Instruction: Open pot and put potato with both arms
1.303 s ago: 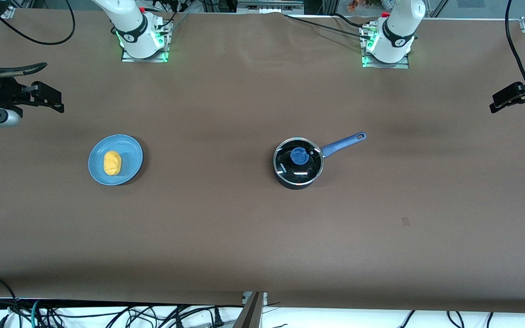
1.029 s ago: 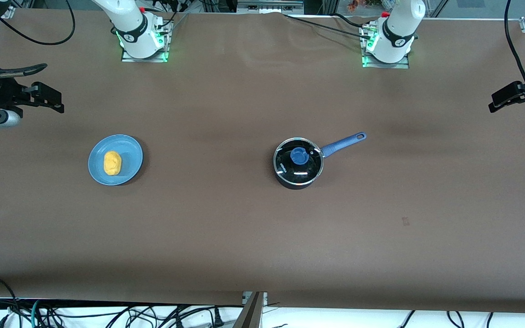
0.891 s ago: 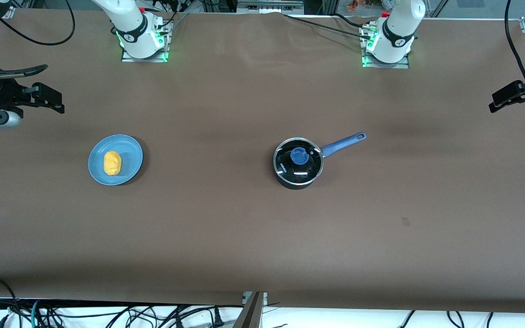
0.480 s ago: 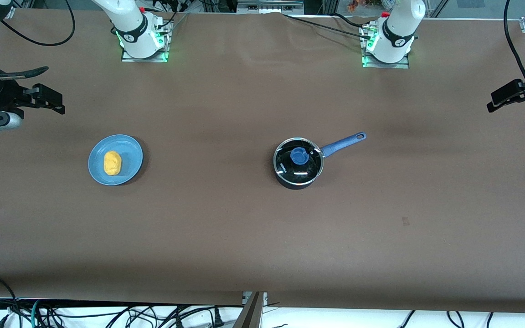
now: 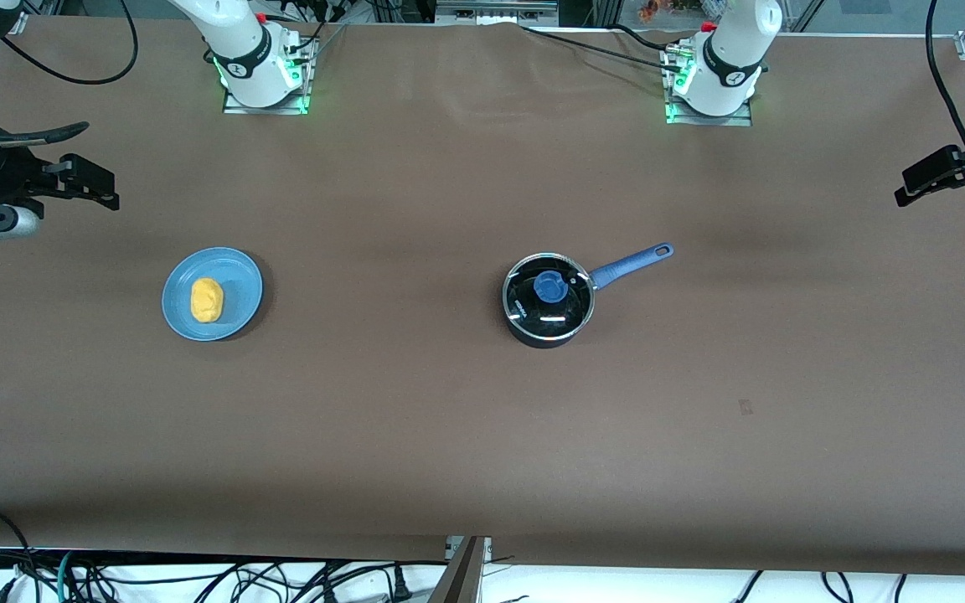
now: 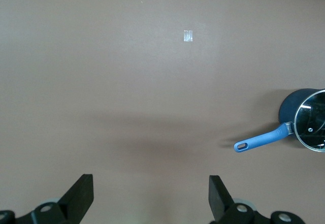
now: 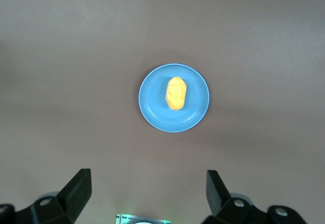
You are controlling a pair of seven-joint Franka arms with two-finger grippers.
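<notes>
While both arms are waiting high at the table's ends, the pot (image 5: 548,301) is sitting near the table's middle, nearest the front camera, its glass lid (image 5: 549,294) on and its blue handle (image 5: 632,260) pointing away toward the left arm's end. Slightly farther off, the potato (image 5: 206,299) is lying on a blue plate (image 5: 235,272) toward the right arm's end, long axis running toward the bases. The left gripper (image 6: 151,198) and right gripper (image 7: 147,196) are spread wide, holding nothing. The left wrist view and front view are showing a pale tape scrap (image 6: 188,36).
</notes>
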